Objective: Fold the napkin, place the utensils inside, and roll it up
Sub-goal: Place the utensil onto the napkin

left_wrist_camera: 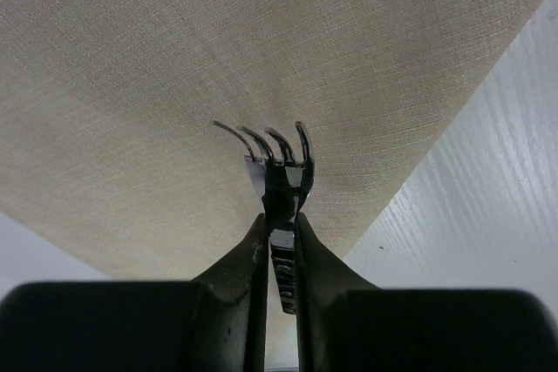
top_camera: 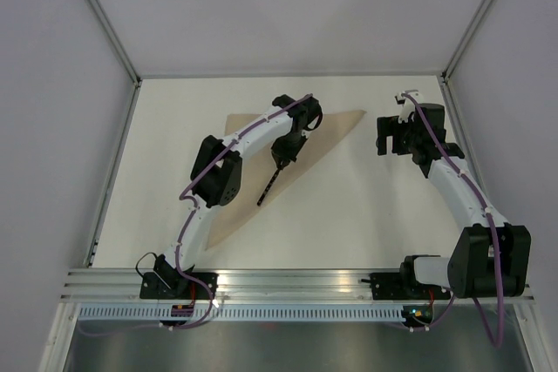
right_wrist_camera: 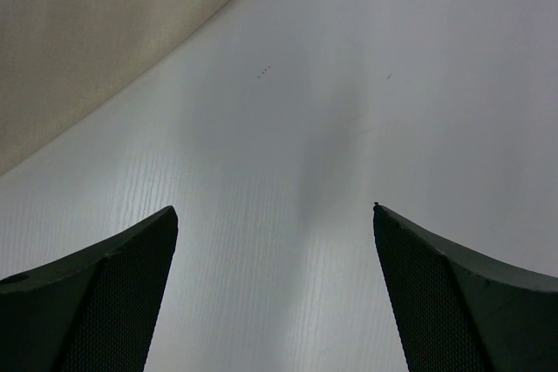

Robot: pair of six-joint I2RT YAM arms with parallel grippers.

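Note:
The tan napkin [top_camera: 336, 128] lies folded into a triangle on the white table, its long edge running from far right to near left. My left gripper [top_camera: 283, 158] is over its middle, shut on a black fork [top_camera: 268, 189]. In the left wrist view the gripper [left_wrist_camera: 281, 215] pinches the fork [left_wrist_camera: 277, 172] by its neck, with the tines sticking out past the fingertips above the napkin [left_wrist_camera: 174, 84]. My right gripper [top_camera: 384, 137] is open and empty over bare table just right of the napkin's right corner. In the right wrist view [right_wrist_camera: 275, 211] only a napkin edge [right_wrist_camera: 105, 41] shows. No other utensil is visible.
White walls with metal frame posts [top_camera: 109, 23] close in the table on three sides. An aluminium rail [top_camera: 288, 280] carrying both arm bases runs along the near edge. Bare white table [top_camera: 366, 215] lies right of and in front of the napkin.

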